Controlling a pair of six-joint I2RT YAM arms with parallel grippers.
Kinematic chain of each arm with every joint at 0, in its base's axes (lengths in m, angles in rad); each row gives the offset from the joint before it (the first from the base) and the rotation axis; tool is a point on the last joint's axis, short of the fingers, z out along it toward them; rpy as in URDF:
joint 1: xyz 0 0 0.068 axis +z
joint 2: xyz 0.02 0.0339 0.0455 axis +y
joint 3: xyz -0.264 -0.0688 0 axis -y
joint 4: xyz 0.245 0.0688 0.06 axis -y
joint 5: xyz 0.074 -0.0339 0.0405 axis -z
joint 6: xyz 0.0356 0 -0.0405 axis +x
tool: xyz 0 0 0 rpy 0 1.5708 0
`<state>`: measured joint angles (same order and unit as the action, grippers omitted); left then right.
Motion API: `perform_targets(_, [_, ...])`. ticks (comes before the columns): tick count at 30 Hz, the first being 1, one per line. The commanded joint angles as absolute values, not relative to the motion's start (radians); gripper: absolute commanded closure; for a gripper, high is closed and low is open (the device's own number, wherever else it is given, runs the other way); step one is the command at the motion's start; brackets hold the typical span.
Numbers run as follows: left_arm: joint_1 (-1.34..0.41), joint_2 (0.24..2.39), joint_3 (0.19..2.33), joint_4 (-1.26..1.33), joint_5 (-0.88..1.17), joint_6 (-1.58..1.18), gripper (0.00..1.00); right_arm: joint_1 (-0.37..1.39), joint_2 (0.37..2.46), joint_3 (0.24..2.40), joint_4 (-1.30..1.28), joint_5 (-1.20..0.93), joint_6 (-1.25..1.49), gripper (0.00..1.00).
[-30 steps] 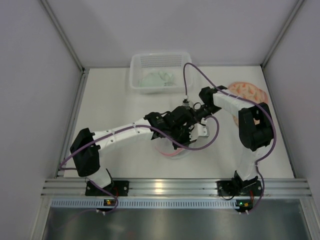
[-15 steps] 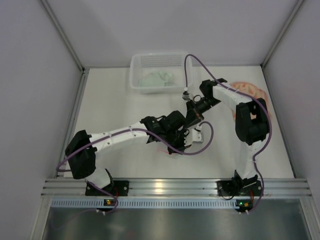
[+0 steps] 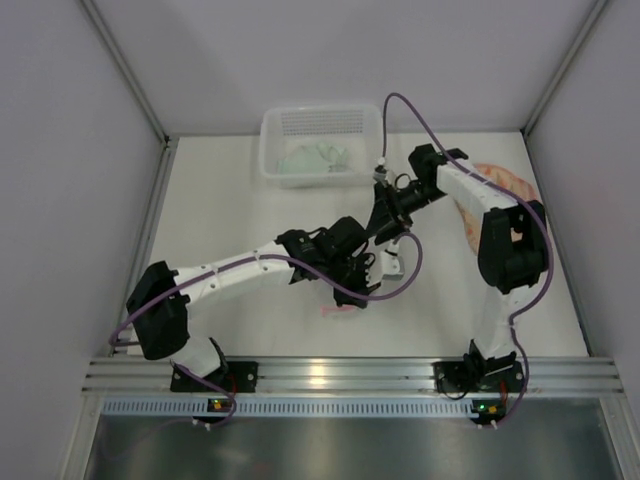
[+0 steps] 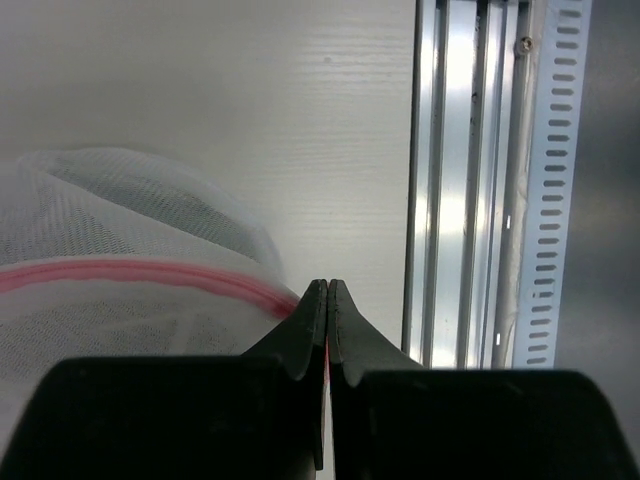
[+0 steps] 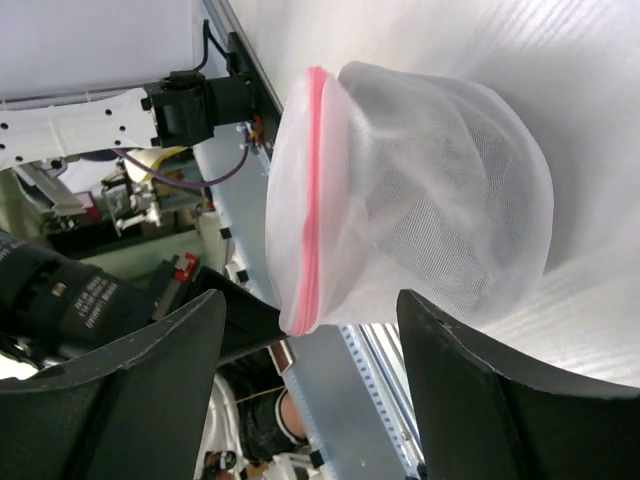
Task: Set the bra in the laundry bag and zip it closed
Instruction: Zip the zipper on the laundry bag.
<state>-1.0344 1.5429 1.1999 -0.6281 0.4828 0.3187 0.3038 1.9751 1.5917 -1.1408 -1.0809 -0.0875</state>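
The laundry bag [image 5: 430,190] is a white mesh dome with a pink zip [image 5: 313,190] running along its rim. It lies at mid-table under the left arm, where only its pink edge [image 3: 338,308] peeks out. My left gripper [image 4: 327,285] is shut on the end of the zip band [image 4: 150,272], with a pink sliver between its jaws; from above it [image 3: 355,288] covers the bag. My right gripper [image 5: 312,300] is open, its fingers [image 5: 150,380] wide apart and clear of the mesh, just beyond the bag [image 3: 384,220]. The bra is hidden; only a greyish shade shows through the mesh.
A white plastic basket [image 3: 272,150] holding pale green cloth stands at the back centre. A pink-orange patterned thing [image 3: 508,180] lies at the right, partly behind the right arm. The aluminium rail [image 4: 470,200] runs along the near table edge, close to the bag.
The right gripper has opened and drawn back from the bag toward the far side. The left arm has kept its grip and shifted the bag slightly toward the near edge.
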Motion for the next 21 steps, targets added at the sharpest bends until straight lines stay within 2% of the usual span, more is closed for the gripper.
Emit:
perform_targets(1, [-1.002,1.560,1.281,-0.575,0.494,0.264,1.00,0.259,1.835,1.550,-1.146,-1.034,-0.129,0.29])
perform_targets(6, [-0.980,1.598,1.339,-0.560,0.477,0.261,1.00,0.276,1.712,1.330,-1.092,-1.066,-0.109,0.29])
perform_targets(14, [-0.968,1.643,1.416,-0.561,0.482,0.281,1.00,0.353,1.758,1.305,-1.062,-1.103,-0.103,0.35])
perform_targets(17, [-0.968,1.644,1.417,-0.560,0.483,0.282,1.00,0.365,1.790,1.321,-1.063,-1.115,-0.103,0.46])
perform_targets(18, [-0.968,1.643,1.414,-0.560,0.485,0.281,1.00,0.367,1.799,1.325,-1.066,-1.118,-0.103,0.58])
perform_targets(20, [-0.968,1.637,1.405,-0.560,0.489,0.287,1.00,0.367,1.816,1.341,-1.071,-1.123,-0.104,0.70])
perform_targets(21, [-0.966,1.632,1.401,-0.561,0.494,0.293,1.00,0.367,1.819,1.347,-1.074,-1.121,-0.109,0.83])
